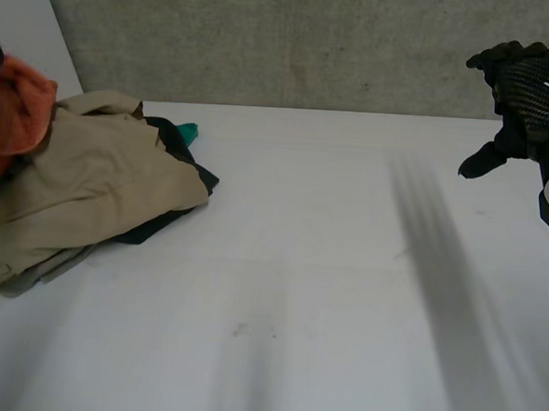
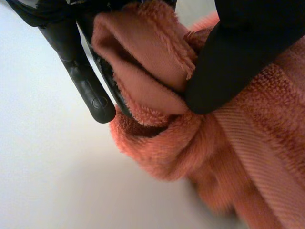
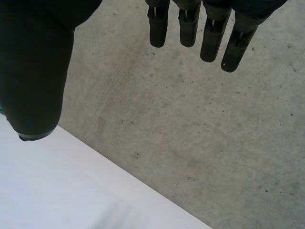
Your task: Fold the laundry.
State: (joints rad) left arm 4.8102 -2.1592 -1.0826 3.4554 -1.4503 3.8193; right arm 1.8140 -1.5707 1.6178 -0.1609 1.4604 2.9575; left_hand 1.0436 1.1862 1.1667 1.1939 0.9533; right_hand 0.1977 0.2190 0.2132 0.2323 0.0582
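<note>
The left hand (image 2: 238,57), mostly cut off, pinches the orange towel (image 2: 257,152).

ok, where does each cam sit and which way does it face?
Head: between and behind the arms, looking down at table and clothes pile; right hand raised.
Left wrist: along left hand, pinching the orange towel.
Right wrist: along open right hand, facing concrete wall.
Shared: head and left wrist both see the towel.
</note>
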